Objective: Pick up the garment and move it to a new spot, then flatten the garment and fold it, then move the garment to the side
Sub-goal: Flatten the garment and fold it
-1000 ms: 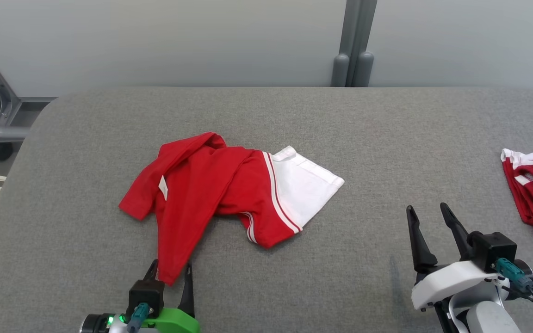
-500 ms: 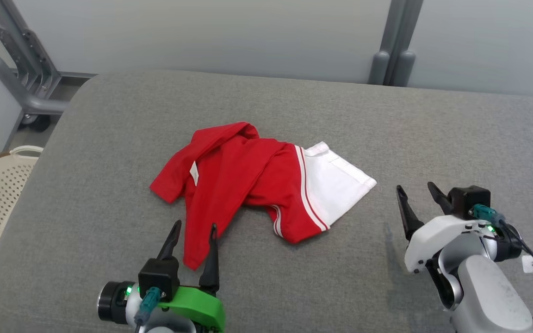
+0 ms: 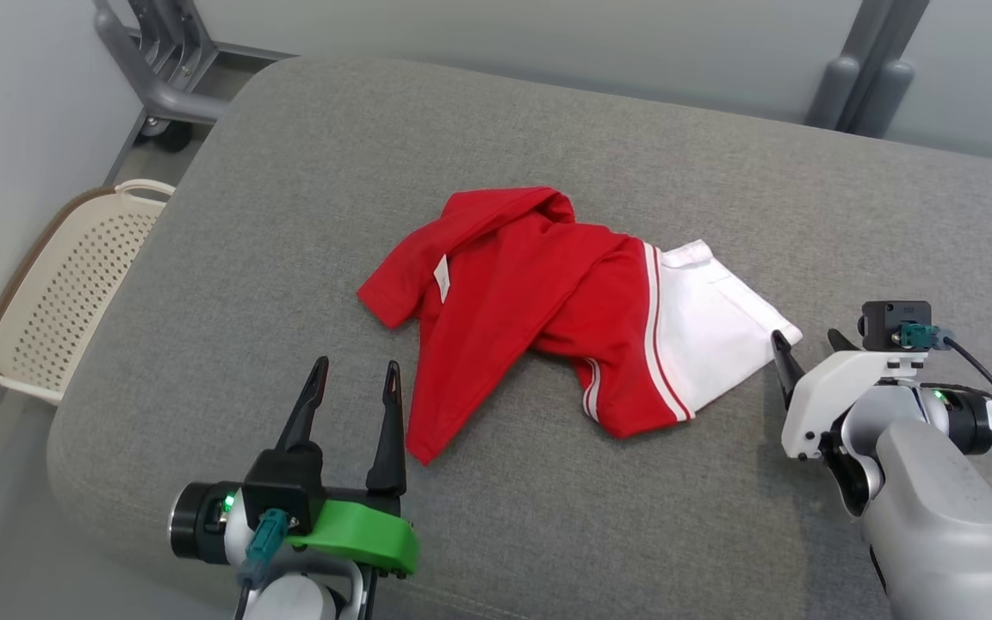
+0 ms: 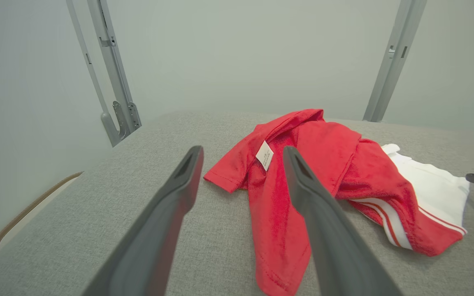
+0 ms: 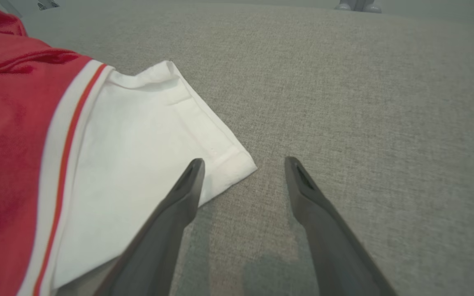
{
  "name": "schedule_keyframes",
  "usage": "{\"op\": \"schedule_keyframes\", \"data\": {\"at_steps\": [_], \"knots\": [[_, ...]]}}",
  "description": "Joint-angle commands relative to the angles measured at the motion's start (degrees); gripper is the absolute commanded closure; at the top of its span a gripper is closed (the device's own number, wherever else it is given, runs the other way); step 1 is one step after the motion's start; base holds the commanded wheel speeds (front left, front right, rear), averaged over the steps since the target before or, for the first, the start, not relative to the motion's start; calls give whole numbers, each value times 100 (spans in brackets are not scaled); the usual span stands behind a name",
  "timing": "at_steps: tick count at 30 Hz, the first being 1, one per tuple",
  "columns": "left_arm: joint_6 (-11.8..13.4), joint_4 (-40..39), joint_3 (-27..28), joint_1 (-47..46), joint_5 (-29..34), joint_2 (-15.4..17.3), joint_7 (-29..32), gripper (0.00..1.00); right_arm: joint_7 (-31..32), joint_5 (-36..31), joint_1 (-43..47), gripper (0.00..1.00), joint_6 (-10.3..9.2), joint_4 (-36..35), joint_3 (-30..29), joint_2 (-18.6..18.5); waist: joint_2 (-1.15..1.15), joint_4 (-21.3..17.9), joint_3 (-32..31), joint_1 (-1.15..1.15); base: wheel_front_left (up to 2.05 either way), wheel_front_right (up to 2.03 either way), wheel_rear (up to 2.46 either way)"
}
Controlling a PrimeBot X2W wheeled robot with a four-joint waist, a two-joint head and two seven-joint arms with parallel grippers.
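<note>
I count one garment [image 3: 539,297] here, one basket [image 3: 65,284] off left, and two grippers of mine: left gripper [image 3: 356,366], right gripper [image 3: 806,337].

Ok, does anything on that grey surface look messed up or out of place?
Only the red and white garment: it lies bunched and twisted on the grey surface, folds overlapping, its white tag showing outward, so part seems inside out. No damage visible.

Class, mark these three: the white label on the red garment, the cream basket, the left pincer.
white label [image 3: 442,277]: head view, its middle.
cream basket [image 3: 74,275]: head view, perforated panel.
left pincer [image 3: 356,365]: head view, midway between fingertips.
</note>
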Motion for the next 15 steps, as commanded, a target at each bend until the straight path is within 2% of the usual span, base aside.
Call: {"op": "schedule_keyframes", "data": {"at_steps": [1,7,13,14,15], "knots": [[-33,-33,40,-76,55,-17,1,0,-17,-14,-105,0,0,101,-10,-67,0,210,208,0,0,0,0],[-68,-82,158,-82,137,-104,1,0,-71,49,-441,0,0,757,5,-112,0,325,329,0,0,0,0],[-110,-72,270,-36,212,-149,0,0,-96,209,-617,0,2,1168,211,-1,0,318,355,0,0,0,0],[-110,-66,295,-34,223,-156,0,0,-98,224,-641,31,3,1203,270,15,0,305,353,0,0,0,0],[-116,-62,316,-31,240,-165,0,0,-106,228,-664,56,3,1239,326,25,0,287,350,0,0,0,0]]}}
